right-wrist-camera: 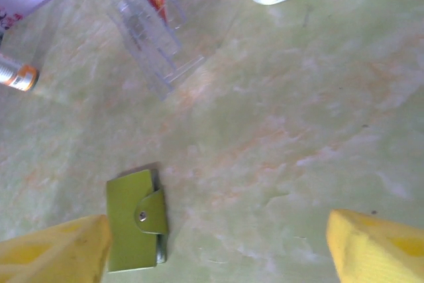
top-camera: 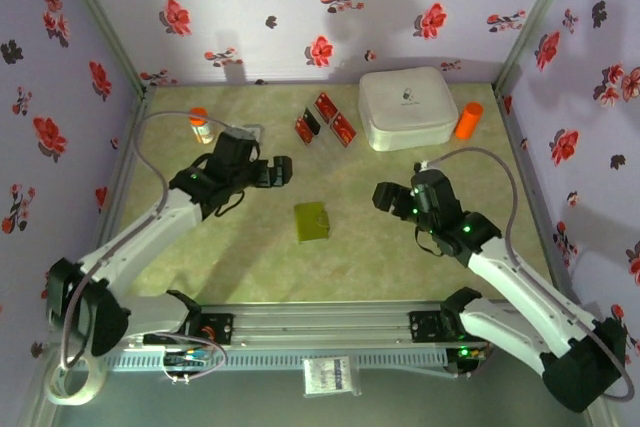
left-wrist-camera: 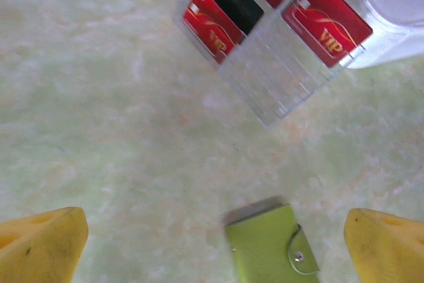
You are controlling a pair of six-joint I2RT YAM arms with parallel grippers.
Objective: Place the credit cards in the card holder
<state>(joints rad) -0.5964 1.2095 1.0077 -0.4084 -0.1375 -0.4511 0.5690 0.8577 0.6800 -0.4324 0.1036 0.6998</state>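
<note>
The olive-green card holder lies flat on the table's middle, its snap flap fastened. It also appears in the left wrist view and the right wrist view. Three red credit cards lie at the back in a clear plastic rack, with a red VIP card plainly readable. My left gripper hovers open, up and to the left of the holder. My right gripper stands open to the holder's right, nothing between its yellow fingers.
A big white rounded box sits at the back right, with an orange cylinder beside it. An orange-capped bottle stands at the back left. Flowered walls close in three sides. Bare green tabletop surrounds the holder.
</note>
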